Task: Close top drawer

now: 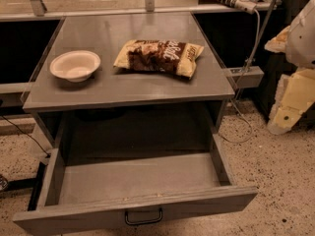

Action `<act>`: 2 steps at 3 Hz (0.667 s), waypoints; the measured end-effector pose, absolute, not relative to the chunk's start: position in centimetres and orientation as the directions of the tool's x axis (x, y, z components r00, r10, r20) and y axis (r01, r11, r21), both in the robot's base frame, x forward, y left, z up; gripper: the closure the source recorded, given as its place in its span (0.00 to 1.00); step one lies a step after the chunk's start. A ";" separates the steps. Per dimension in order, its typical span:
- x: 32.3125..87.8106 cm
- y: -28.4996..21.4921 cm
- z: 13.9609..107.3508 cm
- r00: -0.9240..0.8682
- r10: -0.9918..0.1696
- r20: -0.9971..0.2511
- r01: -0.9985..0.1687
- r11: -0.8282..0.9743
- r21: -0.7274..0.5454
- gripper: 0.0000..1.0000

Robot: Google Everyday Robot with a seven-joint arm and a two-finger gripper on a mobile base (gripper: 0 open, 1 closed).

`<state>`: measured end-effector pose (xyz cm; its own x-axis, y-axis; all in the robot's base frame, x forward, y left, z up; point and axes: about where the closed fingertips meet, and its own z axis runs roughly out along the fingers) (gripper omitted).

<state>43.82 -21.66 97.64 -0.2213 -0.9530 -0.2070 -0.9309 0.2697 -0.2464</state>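
A speckled floor (275, 181) is seen around a grey cabinet (219, 113), whose flat surface (123, 90) fills the upper middle of the view. On the surface a white bowl (75, 65) is set toward 9 o'clock. A brown and yellow snack bag (158, 56) is laid near it toward 3 o'clock, the two not touching. Below, at 6 o'clock, the top drawer (138, 181) is found pulled well out of the cabinet, with its black wire handle (143, 217) centred on the tall front. The claw (288, 109) is seen at 3 o'clock by the frame's edge, above the floor and well apart from the drawer. It is fully open.
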 end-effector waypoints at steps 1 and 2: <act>43.7 -21.5 97.6 -0.211 -0.953 -0.216 -0.930 0.263 -0.256 0.00; 42.9 -21.0 95.6 -0.176 -0.952 -0.250 -0.938 0.239 -0.252 0.00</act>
<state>42.87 -21.00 95.60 -0.1759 -0.9520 -0.2505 -0.9377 0.2395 -0.2517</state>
